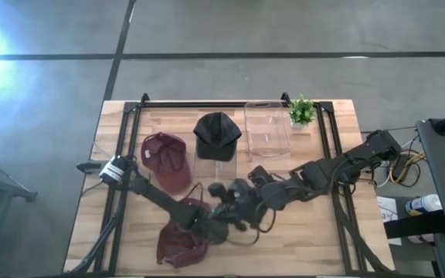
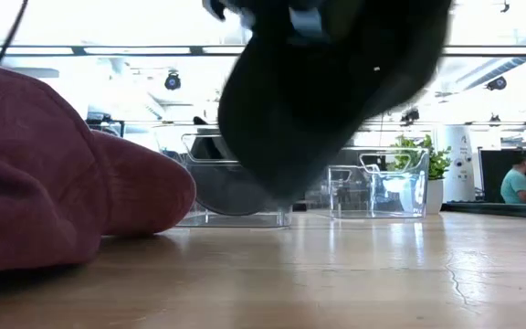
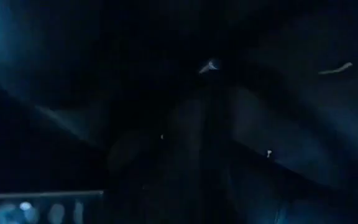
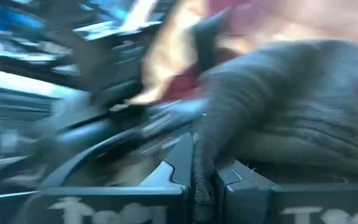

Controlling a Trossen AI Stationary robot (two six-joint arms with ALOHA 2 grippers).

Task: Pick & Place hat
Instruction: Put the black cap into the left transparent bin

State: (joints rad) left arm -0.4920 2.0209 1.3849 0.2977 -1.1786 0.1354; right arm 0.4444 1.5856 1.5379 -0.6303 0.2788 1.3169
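The left gripper [image 1: 207, 228] lies over a maroon hat [image 1: 178, 241]; its finger state I cannot tell. Just right of it, the right gripper [image 4: 204, 177] has its fingers [image 4: 176, 167] clenched on a grey hat [image 4: 291, 106], lifted above the table [image 1: 300, 232].

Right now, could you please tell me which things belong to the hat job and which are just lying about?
Job: grey hat in right pincer, left pincer, black hat, rear maroon hat, front maroon hat, empty bin.
Lying about: potted plant.
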